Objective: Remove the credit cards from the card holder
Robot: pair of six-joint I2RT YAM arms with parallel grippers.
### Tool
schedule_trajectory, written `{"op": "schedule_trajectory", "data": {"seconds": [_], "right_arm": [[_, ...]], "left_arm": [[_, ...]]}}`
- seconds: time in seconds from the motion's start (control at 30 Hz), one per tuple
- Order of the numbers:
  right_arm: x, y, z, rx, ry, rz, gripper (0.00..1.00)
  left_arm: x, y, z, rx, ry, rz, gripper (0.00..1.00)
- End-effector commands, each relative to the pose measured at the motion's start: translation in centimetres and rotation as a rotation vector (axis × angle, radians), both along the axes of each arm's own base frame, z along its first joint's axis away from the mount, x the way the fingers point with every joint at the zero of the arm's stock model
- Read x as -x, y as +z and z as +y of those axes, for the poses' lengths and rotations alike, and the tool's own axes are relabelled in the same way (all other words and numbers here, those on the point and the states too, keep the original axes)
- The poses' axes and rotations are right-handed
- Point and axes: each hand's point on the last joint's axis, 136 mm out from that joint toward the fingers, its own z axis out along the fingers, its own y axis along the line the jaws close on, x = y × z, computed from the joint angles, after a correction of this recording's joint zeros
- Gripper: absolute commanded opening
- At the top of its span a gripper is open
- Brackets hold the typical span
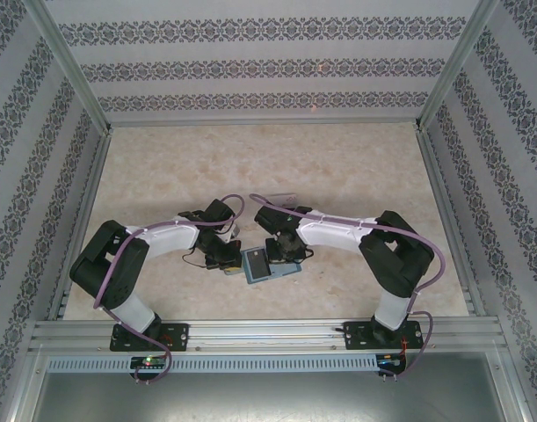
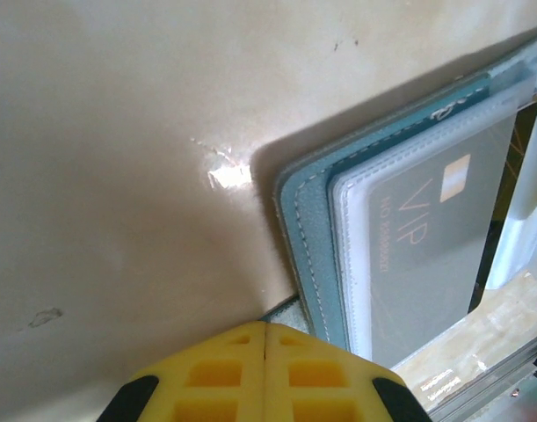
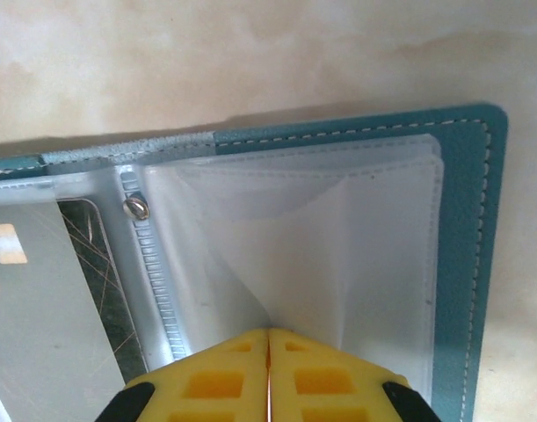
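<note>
The left pincer (image 2: 265,365) has its yellow pads pressed flat together with no gap. Its tip sits at the outer edge of the card holder (image 2: 305,237), against the teal cover, and I cannot tell whether it nips that edge. The right pincer (image 3: 268,365) is closed too; a clear sleeve (image 3: 277,255) from the holder's right half rises in a fold into its tips, so it grips that leaf. Between the two pincers the holder lies open and flat on the desk (image 1: 338,167), towards the front and midway between the arms. Its long axis runs left to right, tilted a little, and the spine crosses that line. A grey card (image 2: 435,229) marked VIP sits inside the left half's sleeve, its long side parallel to the spine.
</note>
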Motion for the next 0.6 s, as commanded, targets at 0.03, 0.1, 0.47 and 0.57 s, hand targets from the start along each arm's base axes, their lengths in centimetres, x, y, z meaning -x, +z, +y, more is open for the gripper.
{"op": "schedule_trajectory", "data": {"seconds": [0.03, 0.1, 0.47, 0.57], "right_arm": [[0.8, -0.7, -1.0, 0.011, -0.014, 0.029, 0.09], [1.0, -0.9, -1.0, 0.007, -0.017, 0.035, 0.09], [1.7, -0.2, -0.5, -0.053, -0.040, 0.048, 0.08], [2.0, 0.1, -0.3, -0.062, -0.042, 0.047, 0.08]], "left_arm": [[0.3, -0.9, 2.0, -0.117, 0.004, 0.017, 0.00], [-0.4, 0.1, 1.9, -0.115, 0.012, -0.010, 0.00], [-1.9, 3.6, -2.3, 0.049, 0.051, -0.065, 0.00], [-1.6, 3.2, -3.2, 0.045, 0.039, -0.062, 0.00]]}}
